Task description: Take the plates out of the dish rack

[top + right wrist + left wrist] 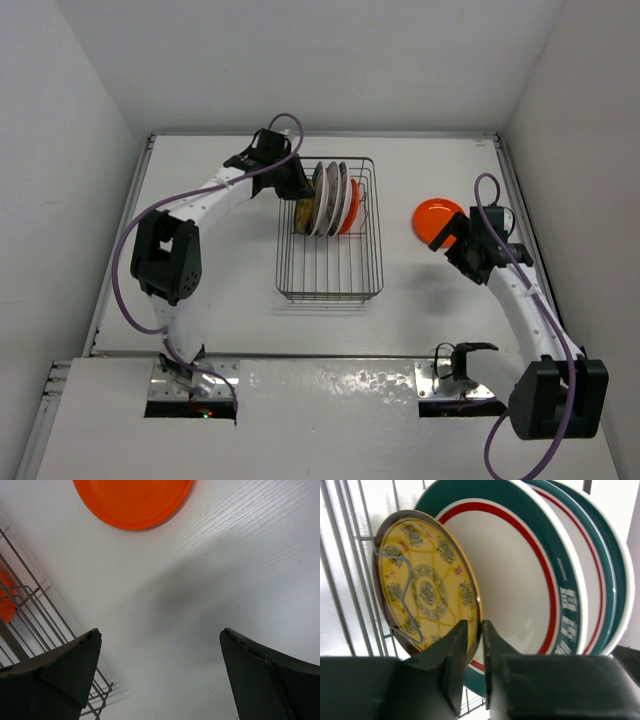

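The dark wire dish rack (330,262) stands mid-table. Several plates stand upright in its far end: a yellow patterned plate (302,214) on the left, white plates with green and red rims (326,198), and an orange-red plate (353,208) on the right. My left gripper (297,190) is shut on the yellow plate's rim; in the left wrist view the fingers (455,645) pinch the edge of the yellow plate (422,587), next to a white plate (515,580). Another orange plate (438,218) lies flat on the table right of the rack. My right gripper (452,246) is open and empty beside it.
In the right wrist view the flat orange plate (132,500) lies ahead of the open gripper (160,640), and the rack's wire corner (35,612) is at the left. White walls enclose the table. The table's raised edge (505,170) runs close to the right arm.
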### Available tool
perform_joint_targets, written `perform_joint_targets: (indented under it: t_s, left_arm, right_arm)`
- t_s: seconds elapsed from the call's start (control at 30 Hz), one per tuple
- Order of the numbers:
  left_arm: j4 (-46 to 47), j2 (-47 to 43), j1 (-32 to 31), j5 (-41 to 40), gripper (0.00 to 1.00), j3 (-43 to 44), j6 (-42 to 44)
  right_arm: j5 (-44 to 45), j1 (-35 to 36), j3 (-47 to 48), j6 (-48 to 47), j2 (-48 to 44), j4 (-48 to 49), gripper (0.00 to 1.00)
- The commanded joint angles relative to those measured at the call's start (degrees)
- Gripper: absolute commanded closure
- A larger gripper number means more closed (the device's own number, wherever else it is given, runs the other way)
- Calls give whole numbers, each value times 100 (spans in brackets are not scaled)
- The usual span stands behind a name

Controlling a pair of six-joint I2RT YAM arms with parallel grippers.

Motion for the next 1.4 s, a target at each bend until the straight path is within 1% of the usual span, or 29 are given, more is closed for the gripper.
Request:
perform_joint_targets:
  t_s: [0.0,0.03,0.13,0.27,0.4,0.5,0.53,0.67,0.83,0.93,0.97,1.03,1.07,1.13,1.17,1.23,1.27,1.3,1.33,1.37]
  left_arm:
    - [112,15,-33,-64,91,215,-33]
    - [77,6,-42,-81,95,250,-42]
    - [51,14,-33,-47,100,346,-34]
    - [24,120,-42,24,100,426,-7]
    - [-195,50,-42,-37,100,628,89]
    - [-459,-205,-42,-362,100,926,221]
    - [-590,-284,-42,-580,100,1057,291]
    - [-749,-722,-33,-943,100,1226,476]
    - [-714,-1127,-33,-838,100,1226,941]
    - [-513,-1460,-85,-688,100,1042,1538]
    - [-469,-1567,-112,-688,100,980,1705]
    - [-380,-1838,-173,-723,100,813,2127]
    - [-354,-1944,-200,-732,100,769,2277]
    - [-266,-2226,-314,-732,100,567,2698]
    - [-231,-2331,-488,-749,100,436,3039]
    - [-257,-2569,-778,-959,100,330,3444]
    - [-266,-2639,-1163,-1265,100,190,3734]
    - [-266,-2736,-1384,-1390,100,136,3859]
    - [-292,-2754,-1613,-1582,100,66,4078]
    - [-371,-2754,-2076,-1845,100,66,4141]
  right_arm:
    - [5,7,-4,-54,-64,27,1]
    - [31,7,-12,-80,-72,27,1]
    - [110,7,-65,-80,-125,27,1]
    - [128,7,-100,-71,-187,27,1]
    - [145,7,-57,-89,-204,-16,1]
    - [163,7,-4,-80,-222,-60,1]
    - [163,7,14,-45,-222,-78,1]
    - [110,7,154,-10,-196,-87,1]
    - [93,7,733,-89,-108,-254,1]
    - [-144,7,1260,-71,59,-359,1]
    - [-345,7,1584,-45,120,-464,1]
    - [-557,7,1919,16,322,-570,1]
    - [-680,7,2269,69,384,-701,1]
    - [-987,7,2779,139,586,-842,1]
    - [-1319,7,2948,261,656,-869,1]
    - [-1733,7,3449,411,893,-939,1]
    - [-2023,7,3642,569,1077,-992,1]
    - [-2095,268,4087,605,1192,-1184,1]
    - [-2104,358,4344,597,1315,-1333,1]
    - [-2105,489,4625,571,1455,-1465,1]
